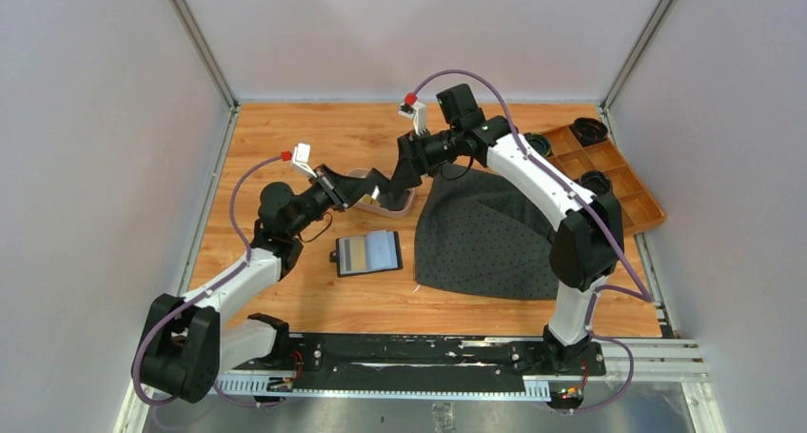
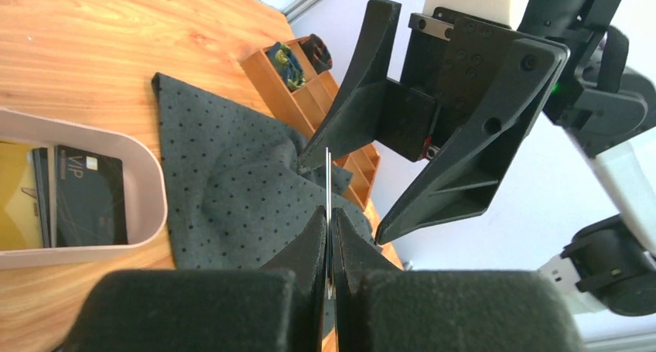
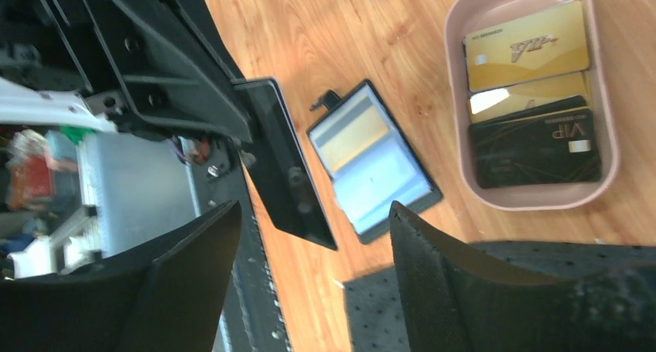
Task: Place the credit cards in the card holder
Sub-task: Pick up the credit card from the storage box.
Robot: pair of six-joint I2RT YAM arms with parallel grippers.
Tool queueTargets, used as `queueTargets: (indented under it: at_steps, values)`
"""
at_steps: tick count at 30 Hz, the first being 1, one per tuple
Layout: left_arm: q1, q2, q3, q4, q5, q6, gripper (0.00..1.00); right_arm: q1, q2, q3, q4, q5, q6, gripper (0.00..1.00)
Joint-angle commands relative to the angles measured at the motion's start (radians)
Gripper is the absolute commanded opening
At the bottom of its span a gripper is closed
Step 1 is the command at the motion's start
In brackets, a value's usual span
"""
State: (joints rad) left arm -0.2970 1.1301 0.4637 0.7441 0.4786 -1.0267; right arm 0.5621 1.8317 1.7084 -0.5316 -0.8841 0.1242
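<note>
My left gripper [image 2: 328, 217] is shut on a thin dark credit card [image 2: 328, 174], seen edge-on in the left wrist view and as a glossy black card [image 3: 282, 166] in the right wrist view. My right gripper [image 3: 313, 209] stands open, its fingers [image 2: 363, 97] on either side of that card's far end without touching it. Both grippers meet above the pink tray [image 1: 407, 203]. The card holder [image 1: 369, 253] lies open on the table with a gold and a pale blue card in its pockets. The tray [image 3: 456, 97] holds two gold cards [image 3: 526, 46] and a black VIP card [image 3: 538, 147].
A dark dotted cloth [image 1: 485, 233] is spread to the right of the tray. An orange-brown compartmented box [image 1: 609, 171] with small dark items stands at the back right. Walls enclose the table on three sides.
</note>
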Motion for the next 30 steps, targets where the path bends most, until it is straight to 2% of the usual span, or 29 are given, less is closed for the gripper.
queueTargets:
  at_steps: [1, 9, 15, 19, 24, 28, 30]
  values:
    - [0.001, -0.035, 0.0, -0.022, 0.072, 0.126, 0.0, -0.006, -0.075, -0.002, -0.119, 0.015, -0.242, 0.78]
    - [0.001, -0.03, 0.033, -0.022, 0.193, 0.163, 0.0, 0.019, -0.08, -0.073, -0.122, -0.14, -0.313, 0.8]
    - [0.001, -0.03, 0.039, -0.003, 0.21, 0.15, 0.0, 0.059, -0.057, -0.073, -0.118, -0.129, -0.291, 0.7]
    - [0.0, -0.036, 0.037, 0.008, 0.221, 0.135, 0.0, 0.062, -0.037, -0.063, -0.113, -0.128, -0.263, 0.55]
    - [0.001, -0.048, 0.019, 0.056, 0.221, 0.1, 0.0, 0.068, -0.033, -0.065, -0.112, -0.16, -0.259, 0.21]
    - [0.001, -0.06, -0.01, 0.123, 0.222, 0.042, 0.0, 0.059, -0.047, -0.088, -0.091, -0.231, -0.247, 0.07]
    - [0.001, -0.06, -0.024, 0.157, 0.234, 0.011, 0.05, 0.048, -0.049, -0.105, -0.059, -0.301, -0.211, 0.01]
